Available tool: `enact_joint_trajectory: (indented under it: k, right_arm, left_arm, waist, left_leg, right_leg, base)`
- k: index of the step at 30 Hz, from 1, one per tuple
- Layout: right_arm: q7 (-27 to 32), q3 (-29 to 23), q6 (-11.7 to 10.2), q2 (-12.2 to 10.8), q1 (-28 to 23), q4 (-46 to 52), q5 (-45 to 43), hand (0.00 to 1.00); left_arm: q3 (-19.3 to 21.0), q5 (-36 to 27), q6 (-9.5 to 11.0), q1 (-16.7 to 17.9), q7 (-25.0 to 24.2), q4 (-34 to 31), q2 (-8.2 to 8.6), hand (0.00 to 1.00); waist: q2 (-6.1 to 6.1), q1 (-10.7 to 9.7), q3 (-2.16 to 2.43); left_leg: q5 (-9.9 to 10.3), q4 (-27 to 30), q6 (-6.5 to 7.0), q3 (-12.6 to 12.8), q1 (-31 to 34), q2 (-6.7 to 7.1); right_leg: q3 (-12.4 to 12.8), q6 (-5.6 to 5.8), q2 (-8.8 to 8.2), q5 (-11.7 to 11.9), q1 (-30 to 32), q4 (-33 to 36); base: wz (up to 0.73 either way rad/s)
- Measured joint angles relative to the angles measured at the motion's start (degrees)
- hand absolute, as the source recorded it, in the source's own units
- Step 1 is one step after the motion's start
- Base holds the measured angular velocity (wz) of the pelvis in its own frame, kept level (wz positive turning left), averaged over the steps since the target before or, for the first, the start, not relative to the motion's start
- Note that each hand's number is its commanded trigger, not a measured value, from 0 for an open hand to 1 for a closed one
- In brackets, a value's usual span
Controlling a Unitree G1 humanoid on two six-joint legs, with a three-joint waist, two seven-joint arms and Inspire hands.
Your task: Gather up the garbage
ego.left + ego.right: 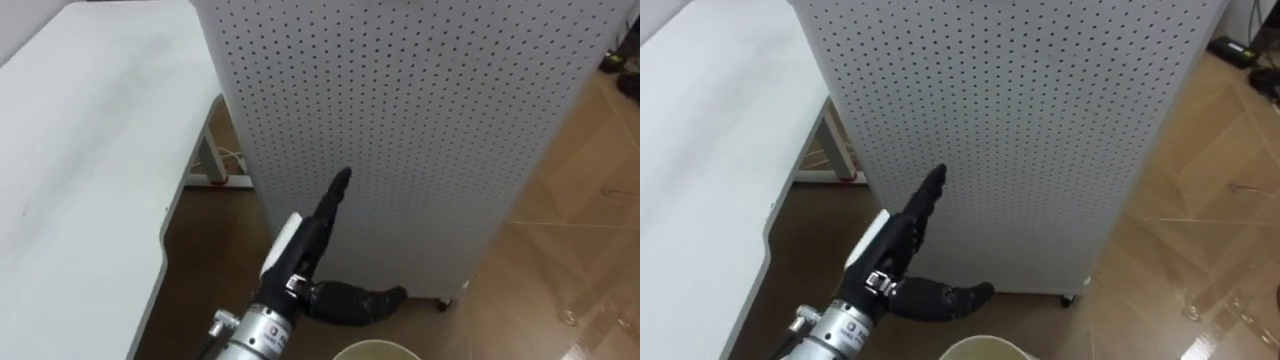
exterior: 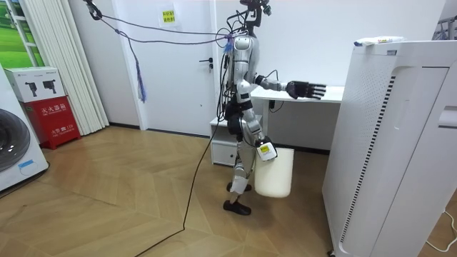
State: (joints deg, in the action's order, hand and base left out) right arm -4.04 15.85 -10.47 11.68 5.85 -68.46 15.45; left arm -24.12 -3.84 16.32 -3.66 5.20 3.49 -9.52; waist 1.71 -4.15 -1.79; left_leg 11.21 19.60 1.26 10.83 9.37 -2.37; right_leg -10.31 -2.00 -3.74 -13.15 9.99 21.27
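Note:
My left hand (image 1: pixel 305 245) reaches forward at chest height, open with straight fingers and the thumb spread to the right, holding nothing. It hovers in front of the white perforated cabinet (image 1: pixel 420 130). In the room view the same hand (image 2: pixel 305 89) is stretched towards the cabinet (image 2: pixel 385 143). A cream waste bin (image 2: pixel 275 171) hangs by my legs in my right hand, and its rim (image 1: pixel 375 350) shows at the bottom edge below the left hand. A small flat item (image 2: pixel 376 41) lies on top of the cabinet. My right hand (image 2: pixel 265 148) hangs low by the hip.
A white table (image 1: pixel 80 170) runs along my left, its edge close to the arm. Under it are a table leg and a red-edged fitting (image 1: pixel 215 180). Wood floor (image 1: pixel 570 270) lies open to the right of the cabinet. A washing machine (image 2: pixel 18 150) and red box (image 2: pixel 53 118) stand far off.

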Motion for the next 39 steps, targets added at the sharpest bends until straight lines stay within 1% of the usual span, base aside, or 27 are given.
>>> enact_joint_trajectory:
  k: [2,6,7,8,10,12,13,14,15,16,17,18,19,20,21,23,24,25,26,27,28,29,30,31,33,35,39]
  right_arm:
    - [0.09,-0.87,0.0,0.11,-0.79,0.09,-0.01,1.0]
    - [-0.08,-1.45,-0.03,0.04,-2.32,-0.34,0.01,1.0]
    - [-0.14,-1.51,0.02,0.17,-3.06,-0.37,0.01,1.0]
    - [-0.37,-1.82,0.08,0.26,-3.62,-0.34,0.0,1.0]
    - [-0.94,-3.27,0.07,0.14,-4.23,-0.32,-0.05,1.0]
    - [-1.21,-3.72,0.05,0.12,-4.34,-0.32,-0.02,1.0]
    - [-1.25,-3.71,0.03,0.01,-4.54,-0.32,-0.05,1.0]
    - [-1.36,-3.69,0.03,-0.11,-4.88,-0.29,-0.23,1.0]
    - [-1.51,-3.68,0.03,-0.07,-5.05,-0.25,-0.4,1.0]
    - [-1.55,-3.66,0.03,-0.03,-5.49,-0.09,-0.51,1.0]
    - [-1.54,-3.66,0.05,-0.01,-5.9,-0.06,-0.47,1.0]
    - [-1.53,-3.67,0.08,0.01,-6.15,-0.06,-0.21,1.0]
    - [-1.43,-3.74,0.21,0.31,-6.35,-0.11,-0.1,1.0]
    - [-1.28,-4.07,0.35,0.58,-6.38,-0.27,-0.2,1.0]
    - [-1.19,-4.28,0.4,0.6,-6.39,-0.33,-0.28,1.0]
    - [-1.02,-4.27,0.41,0.57,-6.41,-0.44,-0.51,1.0]
    - [-1.0,-4.25,0.41,0.62,-6.42,-0.55,-0.43,1.0]
    - [-0.94,-4.06,0.54,0.76,-6.51,-0.74,-0.12,1.0]
    - [-0.85,-4.06,0.62,1.05,-6.59,-0.73,0.06,1.0]
    - [-0.8,-4.09,0.71,1.16,-6.69,-0.73,0.07,1.0]
    - [-0.74,-4.14,1.04,1.37,-6.71,-0.59,-0.03,1.0]
    - [-0.62,-4.17,1.22,1.43,-6.68,-0.35,-0.07,1.0]
    - [-0.58,-4.17,1.22,1.39,-6.74,-0.34,-0.19,1.0]
    - [-0.36,-4.27,1.22,1.4,-6.76,-0.35,-0.39,1.0]
    - [-0.13,-4.66,1.22,1.36,-6.93,-0.36,-0.48,1.0]
    - [0.15,-4.72,1.24,1.28,-6.94,-0.22,-1.69,1.0]
    - [0.36,-4.66,1.6,1.31,-7.07,0.78,-1.81,1.0]
  left_arm:
    - [1.68,1.18,0.22,1.7,1.61,-4.4,-1.22,0.0]
    - [4.71,3.64,0.29,2.01,3.67,-8.06,-1.55,0.0]
    - [5.13,4.23,0.32,2.0,4.58,-8.76,-1.56,0.0]
    - [5.71,5.03,0.34,1.97,5.27,-9.24,-1.48,0.0]
    - [6.75,7.34,0.39,1.98,6.31,-9.3,-1.72,0.0]
    - [8.2,9.1,0.42,1.97,7.2,-9.34,-1.8,0.0]
    - [9.22,10.03,0.42,1.89,8.13,-9.44,-1.68,0.0]
    - [10.34,11.11,0.42,1.89,9.19,-9.65,-1.59,0.0]
    - [10.89,11.43,0.42,1.89,9.68,-9.85,-1.6,0.0]
    - [11.8,11.72,0.43,1.9,10.65,-10.56,-1.5,0.0]
    - [12.63,12.36,0.65,1.88,11.28,-11.47,-1.4,0.0]
    - [12.89,12.41,1.16,1.83,11.7,-11.69,-1.48,0.0]
    - [13.49,12.42,2.28,1.83,12.38,-11.95,-1.48,0.0]
    - [14.08,12.83,3.21,1.81,13.17,-12.08,-1.5,0.0]
    - [14.43,13.23,3.73,1.82,13.45,-12.09,-1.49,0.0]
    - [15.9,15.26,4.73,1.82,15.17,-12.71,-1.74,0.0]
    - [16.28,16.29,4.8,1.82,15.48,-13.02,-1.75,0.0]
    - [17.12,18.23,4.81,1.82,15.57,-14.23,-1.75,0.0]
    - [17.73,19.27,5.11,1.73,15.83,-15.77,-1.78,0.0]
    - [17.86,19.8,5.44,1.74,16.27,-16.34,-1.84,0.0]
    - [18.04,21.2,5.74,1.73,17.35,-17.38,-2.07,0.0]
    - [18.42,22.85,5.92,1.72,18.17,-18.23,-2.45,0.0]
    - [18.51,23.62,5.96,1.72,18.45,-18.5,-2.67,0.0]
    - [18.55,24.86,5.96,1.69,18.54,-19.42,-3.0,0.0]
    - [18.59,26.02,5.95,1.67,18.44,-20.7,-3.04,0.0]
    - [18.88,26.02,5.96,1.42,18.43,-21.54,-3.63,0.0]
    - [19.0,26.67,5.95,-0.41,19.73,-21.61,-5.02,0.0]
  waist:
    - [-0.38,0.07,0.4]
    - [-1.78,-0.27,1.09]
    - [-2.13,-0.33,1.31]
    - [-2.29,-0.26,1.35]
    - [-2.65,-0.31,1.35]
    - [-2.85,-0.07,1.28]
    - [-2.87,0.16,1.27]
    - [-2.83,0.88,1.24]
    - [-2.62,1.3,1.16]
    - [-2.11,1.53,1.11]
    - [-1.88,1.48,1.1]
    - [-1.98,1.49,0.98]
    - [-1.95,1.59,0.94]
    - [-1.79,1.47,0.94]
    - [-1.79,1.52,0.94]
    - [-1.98,2.75,0.82]
    - [-1.98,3.11,0.82]
    - [-2.01,3.42,0.82]
    - [-2.01,3.66,0.83]
    - [-2.18,4.15,0.93]
    - [-2.44,4.71,1.1]
    - [-2.54,4.88,1.26]
    - [-2.83,4.73,1.19]
    - [-3.22,4.38,0.93]
    - [-3.46,4.42,0.82]
    - [-3.35,4.07,0.87]
    - [-2.83,4.46,0.85]
  left_leg:
    - [0.0,-0.38,0.0,-0.01,-2.17,-0.01]
    - [0.01,-0.79,-0.03,-0.1,-4.69,-0.18]
    - [0.25,-0.79,-0.43,-0.1,-5.56,-0.45]
    - [0.85,-0.14,-1.4,-0.07,-6.21,-1.03]
    - [1.5,1.49,-2.36,0.15,-6.85,-1.82]
    - [1.8,4.26,-2.66,0.12,-6.61,-2.54]
    - [1.99,7.69,-2.93,0.14,-5.67,-3.33]
    - [1.98,12.55,-2.94,0.06,-4.3,-4.36]
    - [1.97,15.15,-2.95,0.04,-3.6,-5.07]
    - [1.74,20.4,-3.2,-0.35,-1.82,-6.22]
    - [0.85,25.08,-3.41,-1.57,0.12,-7.02]
    - [0.24,26.83,-3.4,-2.05,1.06,-7.07]
    - [0.54,27.76,-3.36,-3.33,2.17,-6.52]
    - [0.97,25.77,-2.78,-4.56,2.96,-4.91]
    - [0.99,24.45,-2.74,-5.18,3.46,-4.18]
    - [0.52,16.99,-3.36,-6.8,5.31,-1.11]
    - [0.18,14.47,-3.3,-7.01,5.51,-0.65]
    - [-1.05,9.01,-3.67,-7.93,5.68,0.25]
    - [-3.28,4.84,-3.23,-9.29,5.74,0.91]
    - [-4.56,4.04,-3.03,-9.6,5.41,1.23]
    - [-6.02,3.24,-2.24,-9.5,4.59,1.77]
    - [-6.72,3.22,-1.48,-9.15,3.99,2.4]
    - [-6.63,3.36,-1.26,-9.12,3.7,2.75]
    - [-6.11,3.75,-0.87,-9.25,3.78,3.24]
    - [-5.32,4.21,-0.64,-9.21,4.25,3.55]
    - [-4.91,4.31,-0.24,-9.44,4.43,4.25]
    - [-4.02,4.78,-0.11,-9.43,4.24,4.48]
  right_leg:
    - [0.02,-0.15,0.14,-0.15,-2.22,-0.77]
    - [-0.1,-0.31,0.41,-0.46,-5.28,-1.88]
    - [-0.28,-0.39,0.69,-0.51,-6.32,-2.4]
    - [-0.72,-0.54,1.15,-0.53,-7.33,-2.87]
    - [-0.86,-0.81,1.67,-0.69,-8.58,-3.45]
    - [-0.8,-1.27,2.15,-0.97,-9.28,-3.22]
    - [-0.34,-1.71,2.64,-1.35,-9.47,-2.89]
    - [0.92,-2.21,3.24,-1.88,-9.55,-1.96]
    - [1.39,-2.54,3.65,-2.08,-9.62,-1.37]
    - [2.38,-3.26,4.62,-2.57,-9.75,-0.14]
    - [2.6,-3.87,5.26,-3.34,-9.76,1.3]
    - [3.11,-4.1,5.42,-3.77,-9.82,2.09]
    - [4.45,-4.43,5.82,-4.48,-10.11,3.3]
    - [5.25,-4.6,5.82,-4.85,-10.34,3.73]
    - [5.69,-4.63,5.79,-4.87,-10.53,3.69]
    - [7.75,-4.91,5.82,-5.07,-11.07,3.49]
    - [8.26,-4.92,5.95,-5.2,-11.1,3.49]
    - [8.83,-4.89,6.16,-5.72,-11.1,3.53]
    - [9.5,-4.76,6.43,-6.37,-11.12,3.84]
    - [10.36,-4.57,6.43,-6.71,-11.1,4.06]
    - [10.73,-3.98,6.09,-7.29,-11.14,4.12]
    - [9.8,-3.37,5.21,-7.72,-11.5,3.87]
    - [9.11,-3.2,4.72,-7.82,-11.92,3.35]
    - [8.52,-2.9,4.15,-7.98,-12.28,2.99]
    - [8.41,-2.81,3.71,-8.02,-12.37,2.12]
    - [7.25,-2.52,3.07,-8.03,-13.44,0.31]
    - [7.07,-2.43,2.9,-8.01,-14.45,-0.68]
  base:
    - [-0.13]
    - [0.01]
    - [0.06]
    - [0.04]
    - [-0.05]
    - [-0.17]
    - [-0.33]
    - [-0.44]
    - [-0.54]
    - [-0.39]
    - [-0.3]
    - [-0.22]
    - [-0.27]
    - [-0.31]
    - [-0.41]
    - [-0.58]
    - [-0.53]
    - [-0.4]
    - [-0.4]
    - [-0.46]
    - [-0.49]
    - [-0.35]
    - [-0.06]
    - [0.07]
    - [0.02]
    - [0.12]
    - [0.07]
